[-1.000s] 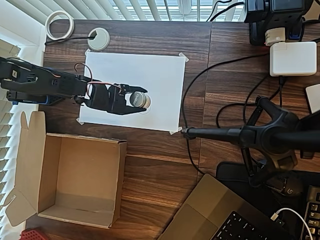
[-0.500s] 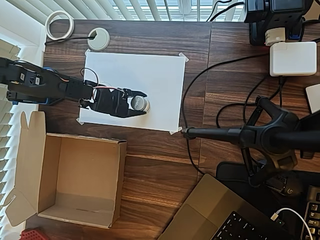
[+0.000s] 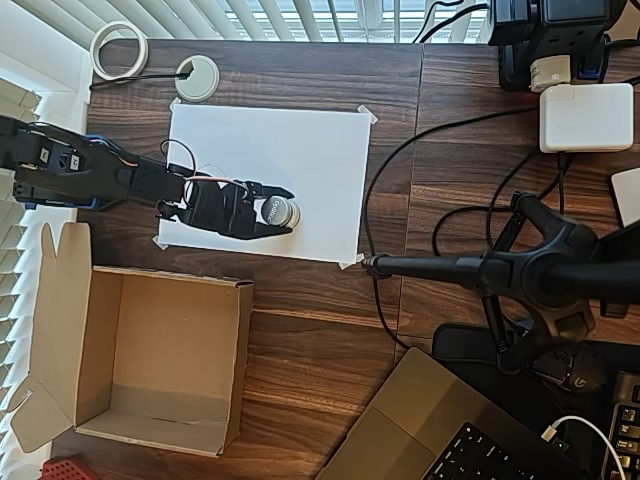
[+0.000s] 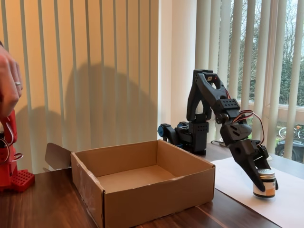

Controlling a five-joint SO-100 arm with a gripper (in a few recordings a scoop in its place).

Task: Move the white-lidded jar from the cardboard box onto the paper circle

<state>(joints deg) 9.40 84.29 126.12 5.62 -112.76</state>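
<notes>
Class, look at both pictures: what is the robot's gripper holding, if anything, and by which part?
The gripper holds the white-lidded jar, its jaws closed on opposite sides of the jar's upper part near the lid, with the jar upright on the white paper.

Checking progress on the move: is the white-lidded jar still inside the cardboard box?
No, the white-lidded jar stands on the white paper, outside the cardboard box.
</notes>
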